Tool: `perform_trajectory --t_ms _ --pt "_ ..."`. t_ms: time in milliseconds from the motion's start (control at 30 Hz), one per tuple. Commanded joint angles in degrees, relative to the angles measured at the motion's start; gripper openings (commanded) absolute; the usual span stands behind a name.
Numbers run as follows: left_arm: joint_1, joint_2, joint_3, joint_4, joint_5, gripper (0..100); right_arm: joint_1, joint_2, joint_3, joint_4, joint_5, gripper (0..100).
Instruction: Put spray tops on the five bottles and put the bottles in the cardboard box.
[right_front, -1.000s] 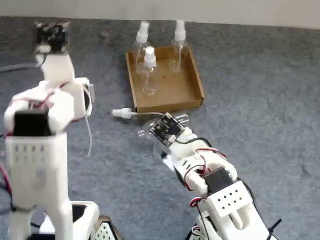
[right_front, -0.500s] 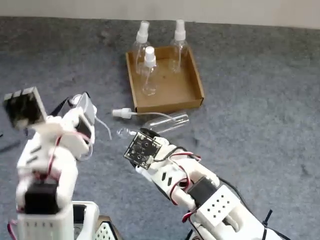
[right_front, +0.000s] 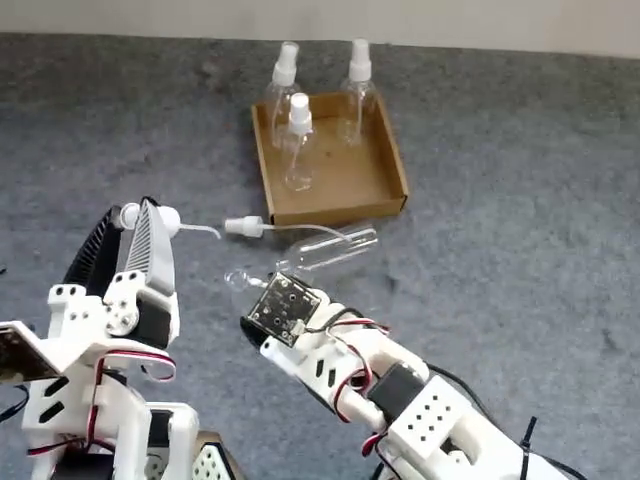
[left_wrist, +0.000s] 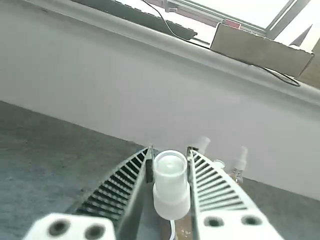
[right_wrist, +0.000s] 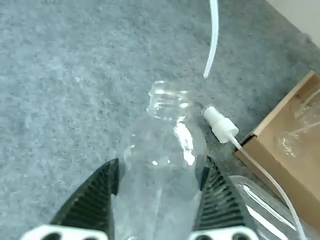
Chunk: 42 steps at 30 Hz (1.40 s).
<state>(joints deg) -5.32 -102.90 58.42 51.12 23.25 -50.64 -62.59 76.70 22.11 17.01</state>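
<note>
My left gripper (right_front: 138, 212) is shut on a white spray top (right_front: 165, 216), whose thin tube trails toward the table's middle. In the left wrist view the spray top (left_wrist: 171, 185) stands upright between the ribbed fingers (left_wrist: 125, 185). My right gripper (right_wrist: 160, 170) is shut on a clear open bottle (right_wrist: 162, 165), its mouth (right_front: 238, 280) facing the left arm. A second capless bottle (right_front: 330, 245) lies by the cardboard box (right_front: 390, 195), next to a loose spray top (right_front: 245, 226). Three capped bottles (right_front: 298, 140) stand in or at the box.
Grey carpet covers the table. The box's near wall (right_wrist: 280, 155) and the lying bottle (right_wrist: 260, 210) are close beside the held bottle. Open carpet stretches to the right of the box and at the far left.
The left arm has risen a little and now holds the spray top high, well above the bottle's mouth. The right gripper has drawn its bottle away from the box, toward the left arm.
</note>
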Motion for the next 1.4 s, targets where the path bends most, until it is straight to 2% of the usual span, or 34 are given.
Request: perform_trajectory --t_ms 0,133,367,567,700,867,1000,1367 --pt "2.8 -0.7 -0.3 -1.0 0.6 1 4.4 -0.4 -0.4 -4.1 -0.6 0.5" --pt "2.8 -0.8 -0.4 -1.0 0.6 1 9.8 -0.3 1.4 -9.9 -5.3 0.5" --pt "3.3 -0.2 -4.3 -1.1 0.7 1 10.5 -0.1 2.7 -12.4 -3.6 0.5" --pt "11.5 8.2 -8.0 -1.0 -3.0 1 13.2 9.3 1.1 -13.1 -3.8 0.5" --pt "11.6 14.1 -12.1 0.7 -2.9 1 12.3 17.8 -6.5 -14.6 -3.8 0.5" --pt "9.8 10.4 -12.6 2.2 -2.9 1 8.4 23.4 -9.5 -21.2 -3.9 0.5" --pt "6.3 6.2 -9.8 1.9 -2.8 1 5.7 23.9 -7.0 -22.6 -3.7 0.5" --pt "6.4 1.5 -5.1 0.6 -2.8 1 5.0 19.3 -4.2 -22.2 -3.4 0.5"
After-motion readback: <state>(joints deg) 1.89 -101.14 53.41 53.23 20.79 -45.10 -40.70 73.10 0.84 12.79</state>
